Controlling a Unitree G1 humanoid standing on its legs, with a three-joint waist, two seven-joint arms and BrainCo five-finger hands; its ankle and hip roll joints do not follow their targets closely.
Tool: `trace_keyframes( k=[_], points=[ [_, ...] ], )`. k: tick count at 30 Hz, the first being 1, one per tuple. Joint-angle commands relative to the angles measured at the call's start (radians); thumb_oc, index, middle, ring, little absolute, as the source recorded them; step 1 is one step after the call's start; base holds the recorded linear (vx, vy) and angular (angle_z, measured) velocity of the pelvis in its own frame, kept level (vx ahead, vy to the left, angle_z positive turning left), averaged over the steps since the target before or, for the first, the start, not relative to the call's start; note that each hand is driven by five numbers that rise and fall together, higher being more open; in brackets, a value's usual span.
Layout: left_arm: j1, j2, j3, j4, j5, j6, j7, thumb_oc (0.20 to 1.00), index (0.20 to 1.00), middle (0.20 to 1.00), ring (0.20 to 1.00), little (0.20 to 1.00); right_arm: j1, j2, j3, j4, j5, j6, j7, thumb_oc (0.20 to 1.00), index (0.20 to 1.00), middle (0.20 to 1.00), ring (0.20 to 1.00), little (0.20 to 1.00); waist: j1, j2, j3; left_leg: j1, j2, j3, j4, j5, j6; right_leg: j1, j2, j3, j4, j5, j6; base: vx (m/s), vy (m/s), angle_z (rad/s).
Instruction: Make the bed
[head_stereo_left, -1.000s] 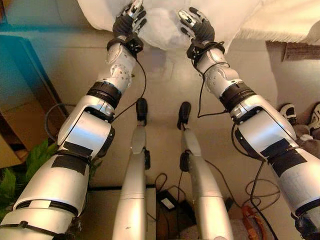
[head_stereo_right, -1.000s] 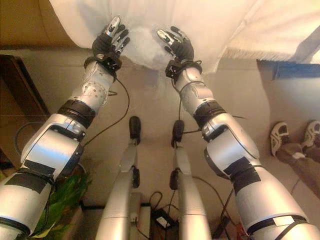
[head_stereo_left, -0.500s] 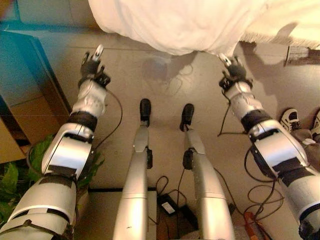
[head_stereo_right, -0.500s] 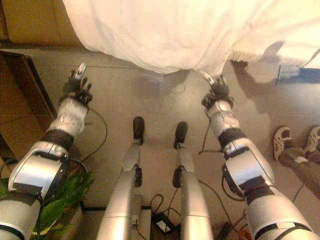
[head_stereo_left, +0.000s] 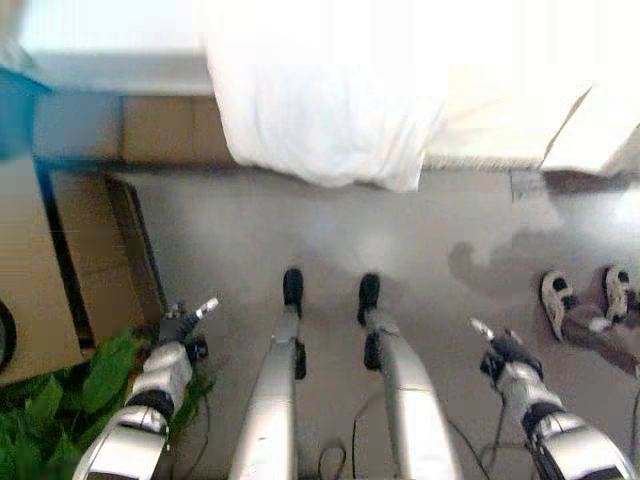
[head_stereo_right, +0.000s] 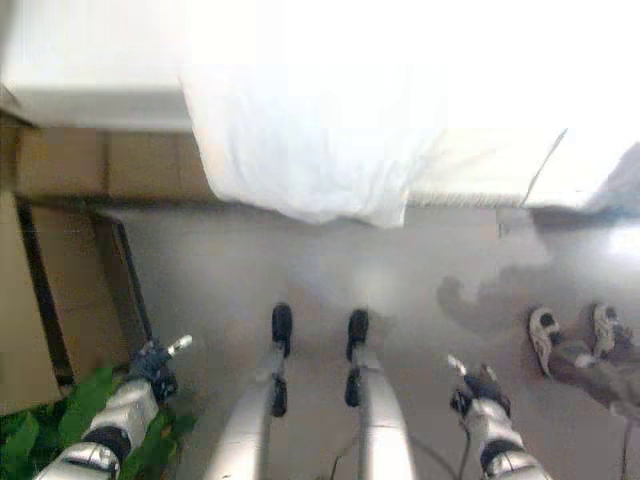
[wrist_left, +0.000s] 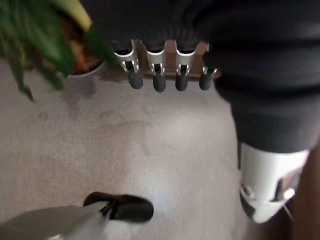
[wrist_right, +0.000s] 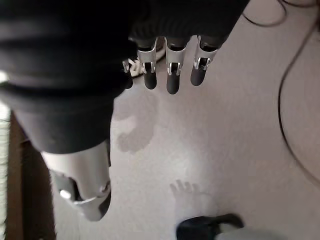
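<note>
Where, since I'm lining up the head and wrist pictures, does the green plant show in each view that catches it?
Left eye view: the green plant sits in the lower left corner, just left of the left hand.
Right eye view: lower left corner again, beside and below that hand.
Left wrist view: its leaves hang close beside the hand's fingers.
Shared landmark: the left hand.

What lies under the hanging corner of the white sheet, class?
Under the sheet corner is bare grey floor. Behind its drape, the bed's brown side shows at the left, then runs behind the cloth. What the cloth covers there cannot be seen.
</note>
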Motion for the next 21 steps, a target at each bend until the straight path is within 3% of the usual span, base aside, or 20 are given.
trace_keyframes(
  k=[1,6,7,9,11,12,14,21],
  points=[
    [0.114,-0.056,0.025,-0.015,0.155,-0.024,0.025,1.000,1.000,1.000,1.000,1.000,0.096,-0.017,-0.021,-0.037,-0.193,0.012,-0.003,1.000,1.000,1.000,1.000,1.000,-0.019,0.038,-0.038,0.119,-0.065,0.013,0.026,-0.089,0.000,0.172,0.011,-0.065,-0.063,-0.018,0.060,0.17,-0.098,0.02],
    [0.219,-0.081,0.022,0.031,0.315,-0.006,-0.014,1.000,1.000,1.000,1.000,1.000,0.197,0.019,0.013,-0.068,-0.318,0.032,0.065,1.000,1.000,1.000,1.000,1.000,-0.009,0.038,-0.180,0.300,-0.056,0.008,-0.076,-0.083,-0.001,0.362,0.035,-0.072,-0.189,-0.015,0.073,0.15,-0.073,0.06],
    [0.219,-0.081,0.022,0.031,0.315,-0.006,-0.014,1.000,1.000,1.000,1.000,1.000,0.197,0.019,0.013,-0.068,-0.318,0.032,0.065,1.000,1.000,1.000,1.000,1.000,-0.010,0.039,-0.182,0.298,-0.056,0.007,-0.077,-0.081,-0.001,0.361,0.036,-0.072,-0.190,-0.013,0.073,0.10,-0.070,0.02],
    [0.249,-0.099,-0.008,0.068,0.414,0.009,-0.014,1.000,1.000,1.000,1.000,1.000,0.227,0.044,0.035,-0.067,-0.375,0.044,0.087,1.000,1.000,1.000,1.000,1.000,-0.010,0.035,-0.258,0.376,-0.051,0.007,-0.118,-0.085,-0.002,0.439,0.050,-0.063,-0.244,-0.008,0.076,0.13,-0.067,0.01],
    [0.260,-0.107,-0.006,0.086,0.437,0.012,-0.012,1.000,1.000,1.000,1.000,1.000,0.241,0.047,0.039,-0.078,-0.394,0.047,0.090,1.000,1.000,1.000,1.000,1.000,-0.011,0.034,-0.280,0.407,-0.050,0.010,-0.136,-0.086,-0.002,0.468,0.054,-0.061,-0.265,-0.006,0.077,0.11,-0.024,0.20],
    [0.268,-0.134,-0.003,0.123,0.452,0.021,-0.019,1.000,1.000,1.000,1.000,1.000,0.239,0.066,0.046,-0.050,-0.413,0.058,0.102,1.000,1.000,1.000,1.000,1.000,-0.008,0.031,-0.329,0.454,-0.050,0.016,-0.170,-0.090,-0.003,0.514,0.061,-0.062,-0.303,0.000,0.081,0.13,-0.027,0.13],
    [0.279,-0.153,-0.001,0.156,0.467,0.030,-0.026,1.000,1.000,1.000,1.000,1.000,0.243,0.077,0.061,-0.031,-0.444,0.067,0.113,1.000,1.000,1.000,1.000,1.000,-0.005,0.027,-0.370,0.492,-0.048,0.024,-0.198,-0.091,-0.004,0.551,0.065,-0.061,-0.337,0.005,0.083,0.15,-0.021,-0.04],
    [0.281,-0.176,-0.063,0.165,0.536,0.036,-0.065,1.000,1.000,1.000,1.000,1.000,0.240,0.096,0.107,0.021,-0.520,0.089,0.132,1.000,1.000,1.000,1.000,1.000,0.002,0.017,-0.425,0.545,-0.043,0.038,-0.211,-0.107,0.001,0.604,0.076,-0.057,-0.347,-0.001,0.079,0.05,-0.005,0.01]
  ],
)
